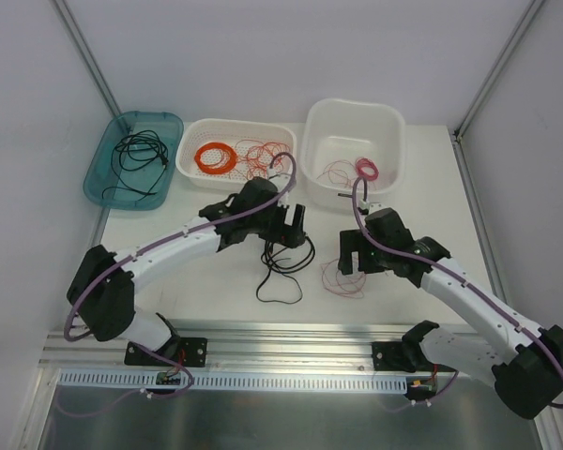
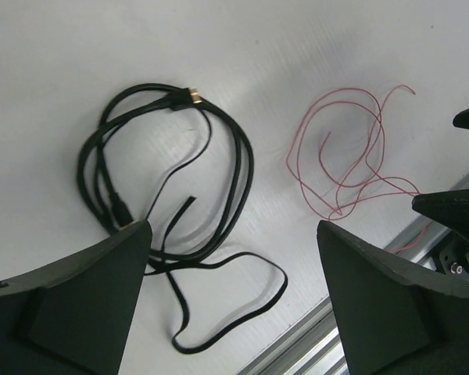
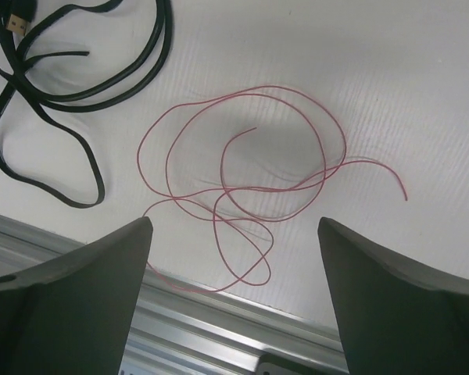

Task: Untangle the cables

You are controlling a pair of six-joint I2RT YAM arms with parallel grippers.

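The black cable [image 1: 286,265] lies flat on the table [image 1: 422,187] in loose loops. Its bundle is stretched roughly from the far side toward the near edge, and one tail curls out toward the aluminium rail [image 1: 291,339]. The pink wire [image 1: 342,278] sits just beside it on the right. A strip of bare table shows between them, and I can find no strand crossing from one to the other.

The left gripper [image 1: 281,225] hangs at a clear tilt over the black bundle with its fingers spread wide and nothing between them. The right gripper [image 1: 352,255] hangs the same way over the pink loops, also wide and holding nothing. Each arm has its own cable right below it, so I judge the next pick a plain descent. I'd watch the pink wire's nearest loop — it reaches the rail.
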